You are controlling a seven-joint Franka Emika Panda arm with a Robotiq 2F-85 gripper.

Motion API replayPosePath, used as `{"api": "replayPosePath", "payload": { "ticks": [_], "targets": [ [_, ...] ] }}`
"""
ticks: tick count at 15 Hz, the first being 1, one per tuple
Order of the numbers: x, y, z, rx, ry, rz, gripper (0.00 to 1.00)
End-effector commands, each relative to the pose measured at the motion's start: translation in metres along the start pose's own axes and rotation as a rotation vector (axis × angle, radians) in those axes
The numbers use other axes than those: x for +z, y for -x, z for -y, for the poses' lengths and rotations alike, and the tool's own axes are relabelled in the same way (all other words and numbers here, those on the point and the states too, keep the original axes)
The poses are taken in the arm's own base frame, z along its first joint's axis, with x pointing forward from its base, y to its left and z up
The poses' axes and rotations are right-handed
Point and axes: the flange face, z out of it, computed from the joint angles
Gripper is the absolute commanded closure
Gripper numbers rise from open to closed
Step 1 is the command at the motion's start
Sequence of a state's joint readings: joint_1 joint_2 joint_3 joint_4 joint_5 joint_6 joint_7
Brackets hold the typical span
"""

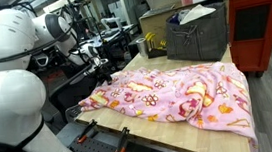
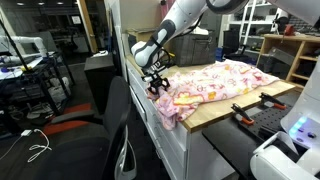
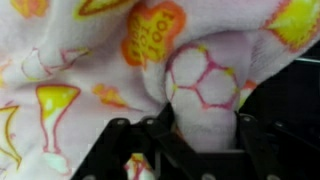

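Pinching a blanket (image 1: pixel 178 97) fold near the desk (image 1: pixel 167 133) edge, the claw (image 3: pixel 207 128) stands half-closed on it. Fleece looks light and limp: grasp bunched folds.

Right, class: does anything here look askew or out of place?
The pink blanket lies rumpled rather than flat on the table. One edge spills over the side, and a bunched fold is caught in the gripper.

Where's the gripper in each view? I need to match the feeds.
Exterior view: gripper left of centre, at the pink blanket's left end.
Exterior view: gripper at centre, at the blanket's left corner.
Wrist view: gripper along the bottom, blanket fold between its fingers.
Shared landmark: the pink blanket.
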State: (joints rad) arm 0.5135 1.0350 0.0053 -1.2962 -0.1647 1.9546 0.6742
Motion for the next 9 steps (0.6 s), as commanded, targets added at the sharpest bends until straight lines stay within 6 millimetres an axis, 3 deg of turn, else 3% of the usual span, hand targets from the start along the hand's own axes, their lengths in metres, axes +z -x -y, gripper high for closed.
{"api": "replayPosePath", "payload": {
  "ticks": [1,3,9],
  "targets": [
    [-0.005,0.002,0.003,0.0,-0.035,0.065,0.83],
    [-0.013,0.004,0.003,-0.001,-0.068,0.096,0.99],
    [-0.045,0.01,-0.013,-0.017,-0.183,0.18,0.97]
  ]
}}
